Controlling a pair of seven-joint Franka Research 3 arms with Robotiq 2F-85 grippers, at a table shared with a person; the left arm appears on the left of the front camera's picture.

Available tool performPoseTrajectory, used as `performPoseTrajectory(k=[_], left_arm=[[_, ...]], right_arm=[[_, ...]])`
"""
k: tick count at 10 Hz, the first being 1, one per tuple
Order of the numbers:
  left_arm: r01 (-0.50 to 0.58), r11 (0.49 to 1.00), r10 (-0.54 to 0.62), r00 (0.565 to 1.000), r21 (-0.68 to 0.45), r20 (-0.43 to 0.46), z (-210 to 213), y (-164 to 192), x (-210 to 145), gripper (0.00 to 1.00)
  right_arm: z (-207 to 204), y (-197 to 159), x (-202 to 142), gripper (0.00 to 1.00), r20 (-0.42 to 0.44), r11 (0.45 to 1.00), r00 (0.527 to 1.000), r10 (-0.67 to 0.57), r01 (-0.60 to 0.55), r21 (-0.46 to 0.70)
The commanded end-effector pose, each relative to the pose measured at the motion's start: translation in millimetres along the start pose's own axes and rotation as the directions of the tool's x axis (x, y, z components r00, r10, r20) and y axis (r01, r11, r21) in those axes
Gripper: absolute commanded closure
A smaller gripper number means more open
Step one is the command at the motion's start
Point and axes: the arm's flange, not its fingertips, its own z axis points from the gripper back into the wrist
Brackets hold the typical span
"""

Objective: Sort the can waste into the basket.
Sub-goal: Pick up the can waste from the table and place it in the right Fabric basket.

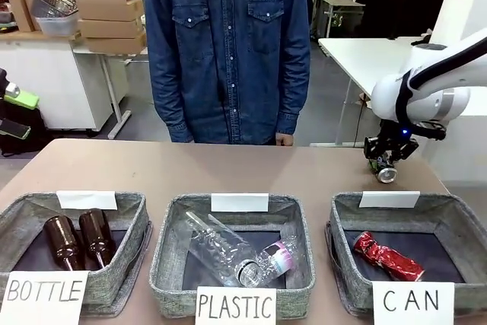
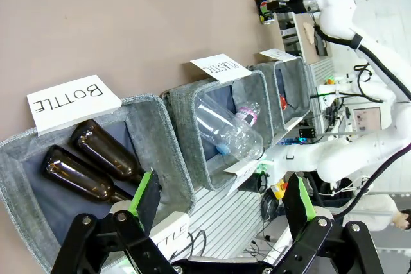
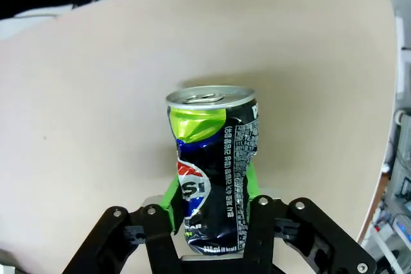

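Note:
A dark blue-black Pepsi can (image 3: 215, 165) with a dented green patch sits between the green pads of my right gripper (image 3: 215, 213), which is shut on it. In the front view that gripper (image 1: 384, 164) holds the can (image 1: 386, 174) low over the table's far right, behind the grey basket (image 1: 449, 205) lettered "CAN". A crushed shiny red can (image 1: 386, 256) lies inside that basket. My left gripper (image 2: 223, 200) is open with nothing between its fingers, hovering near the "BOTTLE" bin (image 2: 160, 104). From the left wrist view the right gripper (image 2: 282, 6) and its can (image 2: 263, 9) show far off.
The "BOTTLE" bin (image 1: 23, 207) holds two brown glass bottles (image 1: 76, 240). The "PLASTIC" bin (image 1: 171, 222) holds clear plastic bottles (image 1: 228, 253). A person in a denim shirt (image 1: 228, 43) stands at the far edge. Bare tabletop (image 1: 190, 169) lies behind the bins.

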Motion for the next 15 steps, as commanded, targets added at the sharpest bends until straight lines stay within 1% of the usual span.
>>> performPoseTrajectory(k=[1, 4, 5, 6, 7, 8, 9, 10, 11, 13, 14, 15], left_arm=[[0.019, 1.0, -0.019, 1.0, -0.003, 0.0, 2, 0, -1, 0.0], [0.019, 1.0, -0.019, 1.0, -0.003, 0.0, 2, 0, -1, 0.0], [0.019, 1.0, -0.019, 1.0, -0.003, 0.0, 2, 0, -1, 0.0], [0.019, 1.0, -0.019, 1.0, -0.003, 0.0, 2, 0, -1, 0.0], [0.019, 1.0, -0.019, 1.0, -0.003, 0.0, 2, 0, -1, 0.0], [0.019, 1.0, -0.019, 1.0, -0.003, 0.0, 2, 0, -1, 0.0], [0.019, 1.0, -0.019, 1.0, -0.003, 0.0, 2, 0, -1, 0.0], [0.019, 1.0, -0.019, 1.0, -0.003, 0.0, 2, 0, -1, 0.0], [0.019, 1.0, -0.019, 1.0, -0.003, 0.0, 2, 0, -1, 0.0], [0.019, 1.0, -0.019, 1.0, -0.003, 0.0, 2, 0, -1, 0.0], [0.019, 1.0, -0.019, 1.0, -0.003, 0.0, 2, 0, -1, 0.0], [0.019, 1.0, -0.019, 1.0, -0.003, 0.0, 2, 0, -1, 0.0]], right_arm=[[3, -1, 3, 1.0, -0.007, 0.999, 1.0, 0.023, -0.023, -0.026], [5, -3, 3, 1.0, 0.0, 1.0, 1.0, -0.002, 0.002, -0.018], [13, -5, -1, 1.0, 0.009, 1.0, 1.0, -0.001, 0.001, -0.006], [37, -9, -8, 1.0, 0.003, 0.999, 1.0, -0.025, 0.025, 0.027], [85, -17, -29, 1.0, 0.036, 0.997, 0.998, -0.045, 0.043, 0.058], [134, -24, -56, 1.0, 0.018, 0.985, 1.0, -0.009, 0.006, 0.171], [174, -34, -86, 1.0, -0.045, 0.976, 0.998, 0.039, -0.028, 0.217], [199, -42, -113, 1.0, -0.085, 0.955, 0.988, 0.126, -0.098, 0.28], [218, -46, -146, 1.0, -0.072, 0.938, 0.979, 0.192, -0.162, 0.308], [234, -39, -212, 1.0, 0.014, 0.886, 0.949, 0.315, -0.3, 0.353], [235, -34, -249, 1.0, 0.072, 0.812, 0.886, 0.458, -0.45, 0.373], [232, -31, -279, 1.0, 0.118, 0.751, 0.836, 0.536, -0.536, 0.385]])
